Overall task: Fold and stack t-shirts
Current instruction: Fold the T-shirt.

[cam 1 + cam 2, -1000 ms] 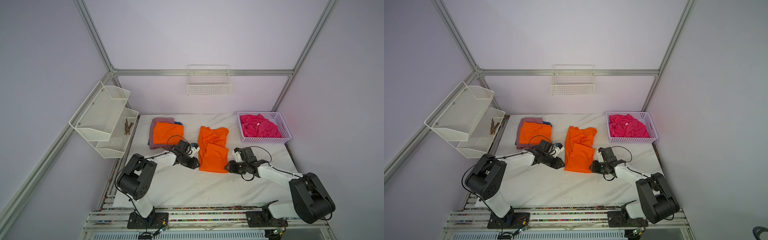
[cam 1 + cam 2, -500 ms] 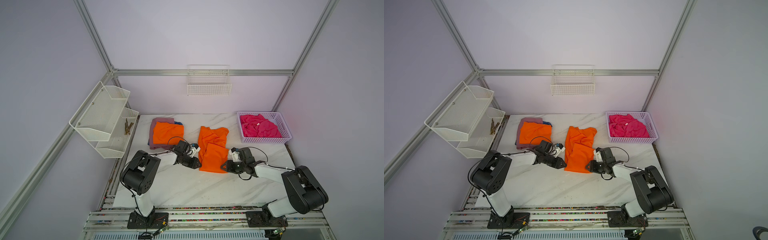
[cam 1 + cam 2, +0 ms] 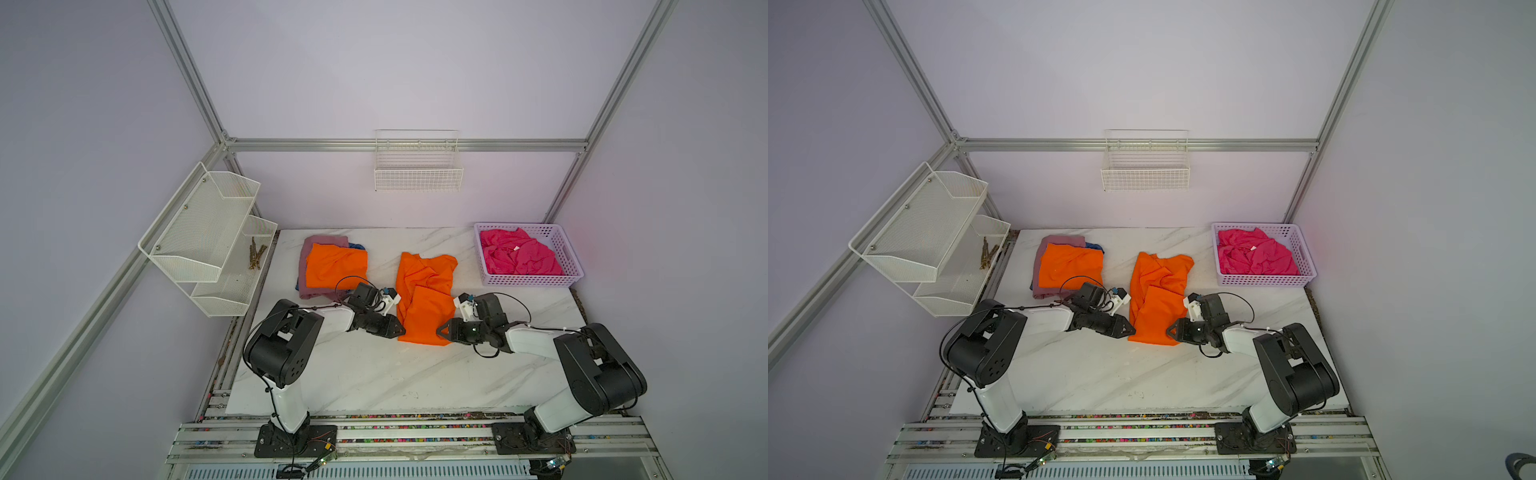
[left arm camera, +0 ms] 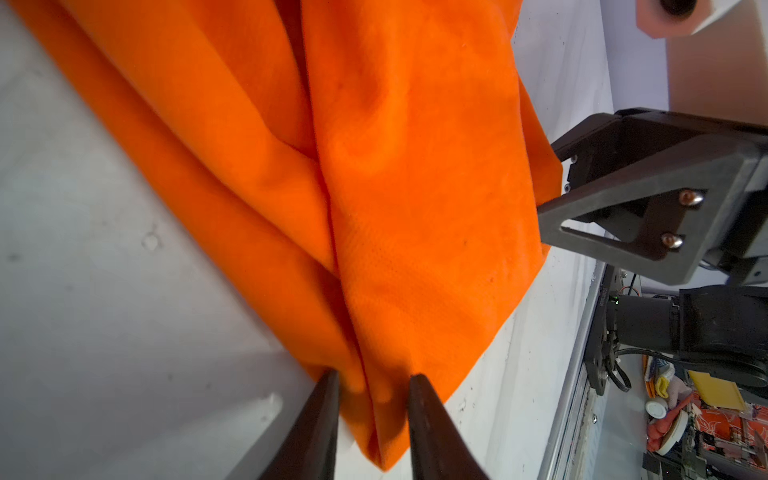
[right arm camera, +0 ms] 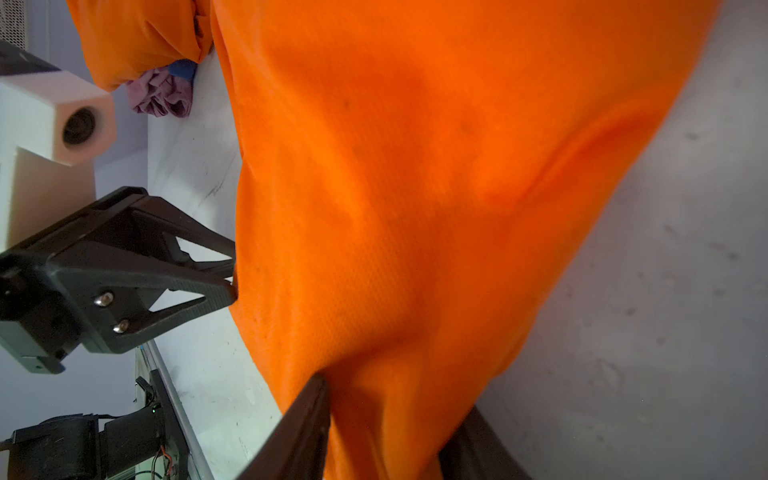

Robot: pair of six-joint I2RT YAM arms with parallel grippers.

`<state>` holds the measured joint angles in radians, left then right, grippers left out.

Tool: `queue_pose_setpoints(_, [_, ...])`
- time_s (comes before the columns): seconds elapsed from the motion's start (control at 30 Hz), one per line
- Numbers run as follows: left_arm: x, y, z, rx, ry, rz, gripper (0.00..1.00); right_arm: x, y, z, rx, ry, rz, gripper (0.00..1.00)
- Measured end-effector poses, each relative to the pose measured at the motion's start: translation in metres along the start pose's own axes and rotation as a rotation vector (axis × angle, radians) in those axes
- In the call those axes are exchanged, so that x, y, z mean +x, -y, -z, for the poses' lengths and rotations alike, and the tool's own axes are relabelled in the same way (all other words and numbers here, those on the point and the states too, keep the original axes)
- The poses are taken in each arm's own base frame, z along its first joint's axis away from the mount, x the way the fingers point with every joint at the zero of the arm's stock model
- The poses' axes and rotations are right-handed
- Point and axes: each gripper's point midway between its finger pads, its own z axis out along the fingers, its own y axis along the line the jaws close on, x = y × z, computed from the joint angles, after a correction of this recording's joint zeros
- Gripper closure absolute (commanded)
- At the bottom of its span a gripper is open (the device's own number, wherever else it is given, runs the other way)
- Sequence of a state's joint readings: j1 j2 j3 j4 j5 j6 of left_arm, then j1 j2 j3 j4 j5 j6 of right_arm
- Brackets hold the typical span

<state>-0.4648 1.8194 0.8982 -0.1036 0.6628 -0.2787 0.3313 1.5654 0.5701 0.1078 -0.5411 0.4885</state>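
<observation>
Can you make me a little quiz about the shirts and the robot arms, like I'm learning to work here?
1. Pick one: what colour is the crumpled shirt in the basket? A) blue B) hot pink C) orange
2. True or false: the left gripper and the right gripper are both at the near end of the middle orange shirt.
3. Count: how many orange shirts lie on the table, including the folded orange shirt on top of the pile?
Key: 1 B. 2 true. 3 two.
</observation>
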Motion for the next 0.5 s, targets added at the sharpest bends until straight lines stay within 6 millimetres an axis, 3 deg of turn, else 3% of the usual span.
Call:
queue_pose_setpoints(0.17, [0.0039,0.0007,0.0012,0.005,0.005,-0.005,0.66,0.0017,0.0031,-0.0005,0.013,-0.003,0.0,0.75])
queue_pose_setpoints(0.5, [0.0085,0.001,0.0028,0.008,0.013,0.007,0.66,0.0053,0.0083,-0.0037,0.023,-0.02,-0.011,0.95])
